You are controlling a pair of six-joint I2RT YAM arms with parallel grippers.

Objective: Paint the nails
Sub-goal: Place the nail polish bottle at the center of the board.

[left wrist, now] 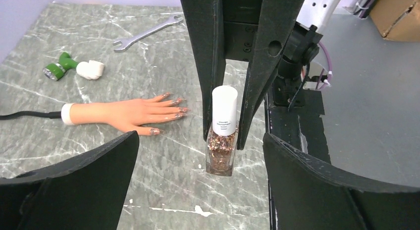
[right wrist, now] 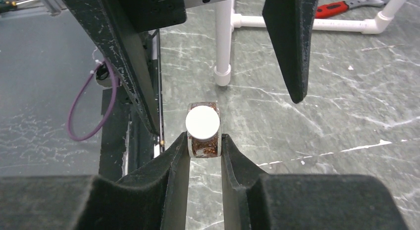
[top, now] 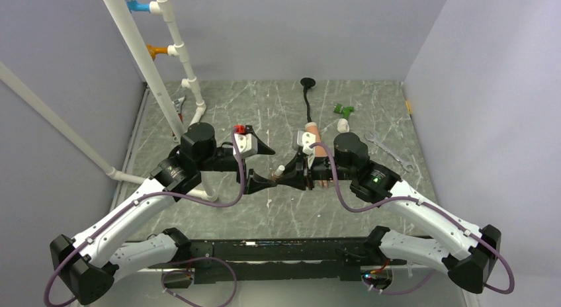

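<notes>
Peach rubber mannequin hand [left wrist: 124, 113] lies flat on the grey marbled table [left wrist: 163, 56], its glittery nails [left wrist: 179, 110] pointing toward a small glass bottle of brown glitter polish [left wrist: 221, 136]. The right gripper [right wrist: 204, 139] clamps that white-capped bottle. The left gripper [left wrist: 199, 138] faces it, jaws spread wide.

Glittery nails [left wrist: 182, 110] (glossy glass bottle [left wrist: 220, 158]).

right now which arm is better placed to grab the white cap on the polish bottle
Left. The left tool is open and empty, facing the white cap from the side. The right tool is shut on the bottle, around its glass body, so it can only hold it steady.
</notes>
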